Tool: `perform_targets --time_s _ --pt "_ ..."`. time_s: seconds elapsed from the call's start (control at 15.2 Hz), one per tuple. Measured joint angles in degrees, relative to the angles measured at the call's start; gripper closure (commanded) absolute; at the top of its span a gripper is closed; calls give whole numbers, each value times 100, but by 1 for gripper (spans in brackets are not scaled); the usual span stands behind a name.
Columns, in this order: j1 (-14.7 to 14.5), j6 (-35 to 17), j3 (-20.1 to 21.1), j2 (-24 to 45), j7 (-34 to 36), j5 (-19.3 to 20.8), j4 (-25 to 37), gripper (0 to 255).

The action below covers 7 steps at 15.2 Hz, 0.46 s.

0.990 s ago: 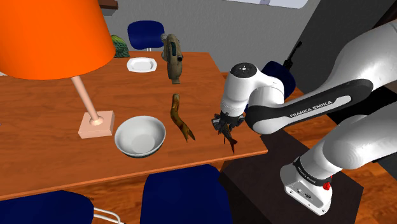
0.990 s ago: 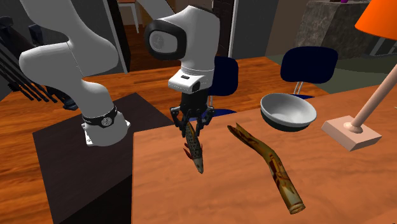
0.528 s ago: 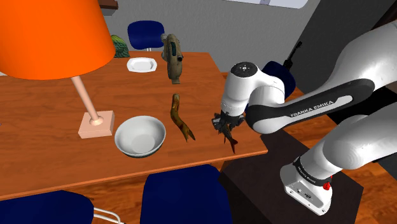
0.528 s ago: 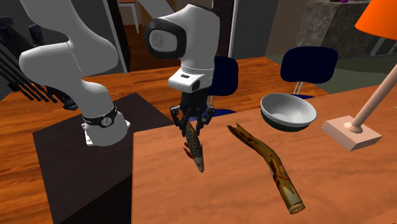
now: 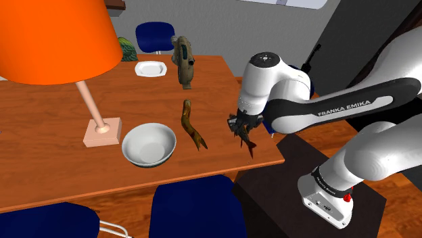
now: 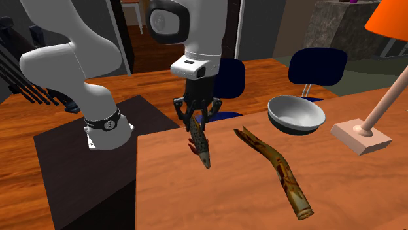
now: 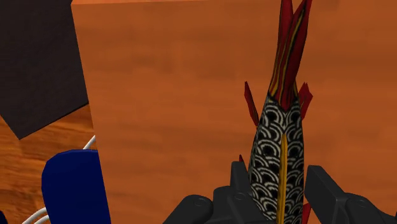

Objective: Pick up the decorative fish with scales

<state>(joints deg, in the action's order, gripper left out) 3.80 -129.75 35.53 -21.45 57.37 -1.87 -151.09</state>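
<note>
The decorative fish (image 7: 280, 140) has black-and-white scales, a yellow stripe and red fins. It is held roughly level in my gripper (image 7: 280, 184), whose black fingers (image 7: 240, 179) clasp its body from both sides. In the shoulder view the fish (image 5: 247, 143) is held over the wooden table (image 5: 54, 162) near its right front corner, under the gripper (image 5: 241, 127). The second exterior view shows the fish (image 6: 201, 145) held clear of the tabletop below the gripper (image 6: 196, 121).
A long brown stick-like object (image 5: 191, 125) lies beside a grey bowl (image 5: 149, 144). An orange lamp (image 5: 54, 40) stands at the shoulder view's left. Another fish figure (image 5: 182, 59) and a white plate (image 5: 149, 68) sit at the back. A blue chair (image 5: 196, 206) is at the front edge.
My gripper has risen with the fish in it, and the tail is now higher above the table. The other objects have not moved.
</note>
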Motion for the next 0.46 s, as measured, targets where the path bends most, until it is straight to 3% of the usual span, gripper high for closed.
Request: perform_targets --time_s 0.46 --pt "-105 593 -192 -374 -219 -139 253 255"
